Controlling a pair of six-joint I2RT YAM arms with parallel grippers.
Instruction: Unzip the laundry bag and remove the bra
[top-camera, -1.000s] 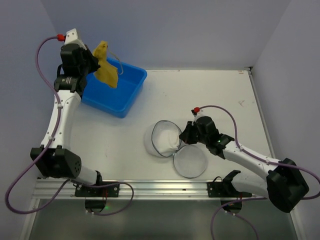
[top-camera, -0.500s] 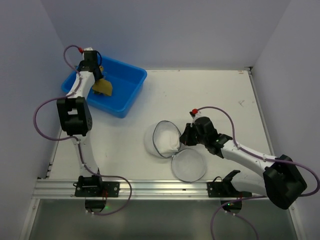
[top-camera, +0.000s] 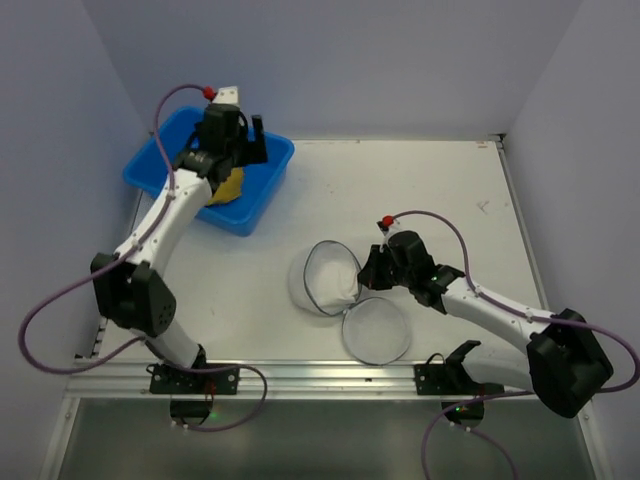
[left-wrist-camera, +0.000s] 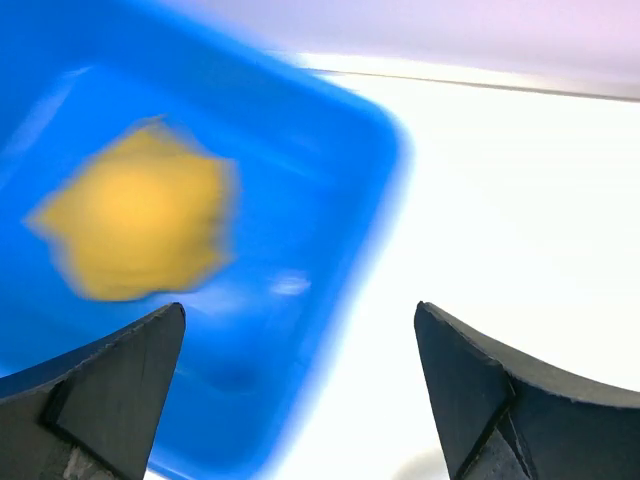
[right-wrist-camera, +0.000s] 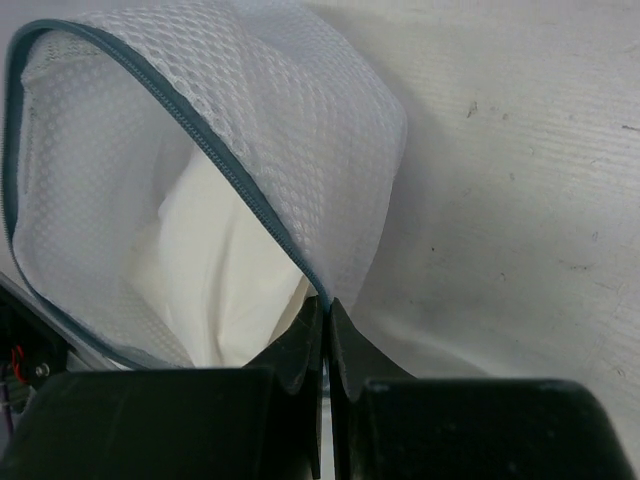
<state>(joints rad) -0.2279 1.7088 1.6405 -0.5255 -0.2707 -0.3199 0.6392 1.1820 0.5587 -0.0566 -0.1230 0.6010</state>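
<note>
The laundry bag (top-camera: 325, 278) lies open in the middle of the table, its two mesh halves spread apart with dark rims; the second half (top-camera: 377, 330) lies nearer the front edge. My right gripper (top-camera: 368, 270) is shut on the bag's zipper rim (right-wrist-camera: 250, 200), pinched at the fingertips (right-wrist-camera: 323, 300). The mustard-yellow bra (top-camera: 228, 188) lies inside the blue tub (top-camera: 280, 165), blurred in the left wrist view (left-wrist-camera: 135, 222). My left gripper (top-camera: 250, 150) hovers over the tub's right side, open and empty (left-wrist-camera: 300, 306).
The blue tub (left-wrist-camera: 340, 200) stands at the back left of the table, near the left wall. White tabletop stretches to the right of it. Walls close in the back and both sides. A metal rail runs along the front edge (top-camera: 300, 375).
My left gripper opened and let go of the bra, which now lies in the tub; the left arm swung over the tub. The right gripper kept its hold on the bag.
</note>
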